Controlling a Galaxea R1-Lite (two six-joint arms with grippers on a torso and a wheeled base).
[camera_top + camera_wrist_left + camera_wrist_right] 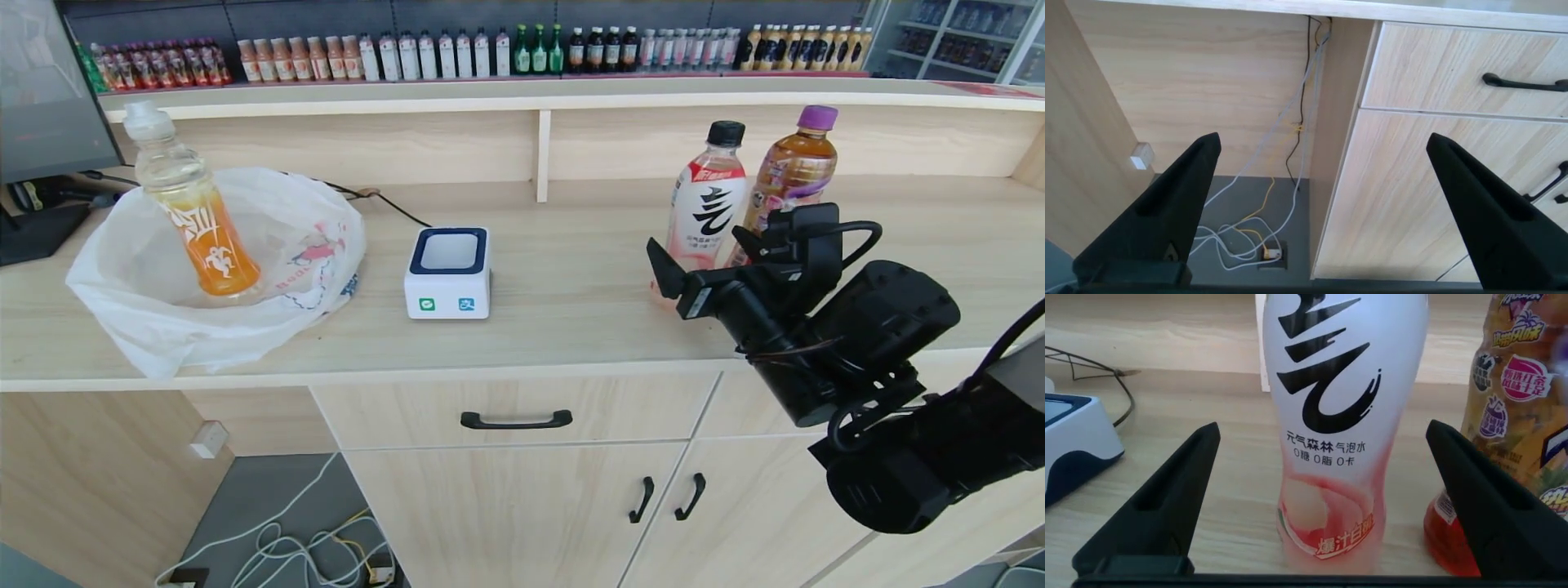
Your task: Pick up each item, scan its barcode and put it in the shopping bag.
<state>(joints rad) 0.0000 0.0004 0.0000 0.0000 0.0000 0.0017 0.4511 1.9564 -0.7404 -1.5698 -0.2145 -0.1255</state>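
A pink-and-white bottle (706, 204) with a black cap stands upright on the right of the counter. Beside it stands a brown tea bottle (796, 167) with a purple cap. My right gripper (718, 245) is open just in front of the pink-and-white bottle. In the right wrist view this bottle (1331, 457) stands between the spread fingers (1167, 514), untouched, with the tea bottle (1523, 416) beside it. An orange drink bottle (196, 220) stands tilted in the white shopping bag (302, 269) at the left. The white scanner (447, 273) sits mid-counter. My left gripper (1324, 139) is open and holds nothing, low beside the cabinet front.
A monitor (49, 82) stands at the counter's far left, with a black cable (392, 204) running behind the scanner. Drawer and door handles (516, 420) line the cabinet below. Loose cables (1249, 237) lie on the floor. Drink bottles fill the back shelf (490, 53).
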